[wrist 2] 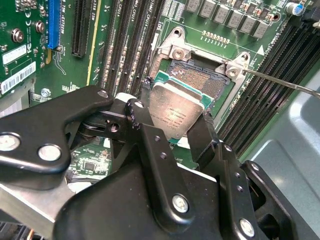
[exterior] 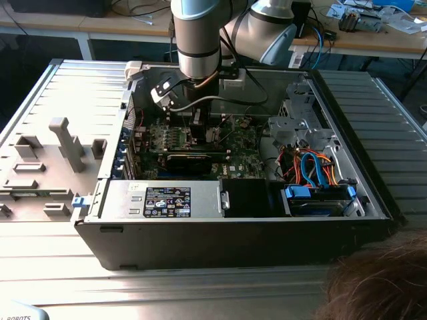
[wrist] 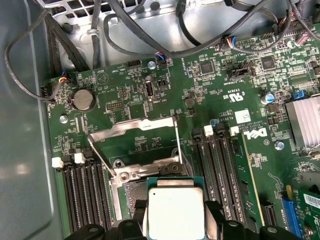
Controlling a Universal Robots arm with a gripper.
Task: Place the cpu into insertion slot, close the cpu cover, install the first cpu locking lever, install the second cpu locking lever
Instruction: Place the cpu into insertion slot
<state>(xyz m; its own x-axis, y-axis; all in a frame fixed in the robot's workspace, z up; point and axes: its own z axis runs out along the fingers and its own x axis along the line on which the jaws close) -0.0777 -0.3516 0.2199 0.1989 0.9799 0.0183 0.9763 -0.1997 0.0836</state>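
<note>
My gripper [wrist 2: 172, 125] is shut on the cpu [wrist 2: 175, 107], a pale silvery square chip pinched by its edges between the two black fingers [wrist 2: 140, 120]. It hangs slightly tilted just over the insertion slot [wrist 2: 200, 80], whose dark pin field and silvery rim show beyond it. In the first wrist view the cpu [wrist: 175, 212] sits above the insertion slot [wrist: 132, 195]. The cpu cover [wrist: 135, 125], a thin silvery frame, stands swung open past the slot. A thin wire locking lever [wrist: 100, 155] is raised beside it. In the exterior view the gripper [exterior: 197, 127] reaches down into the open case.
The green motherboard [exterior: 237, 143] lies in a black computer case [exterior: 233, 233]. Black memory slots [wrist: 220, 175] flank the socket on both sides. Loose black cables [wrist: 125, 30] run at the case wall. Drive cables [exterior: 313, 170] are at the exterior view's right. A person's hair [exterior: 380, 280] shows in front.
</note>
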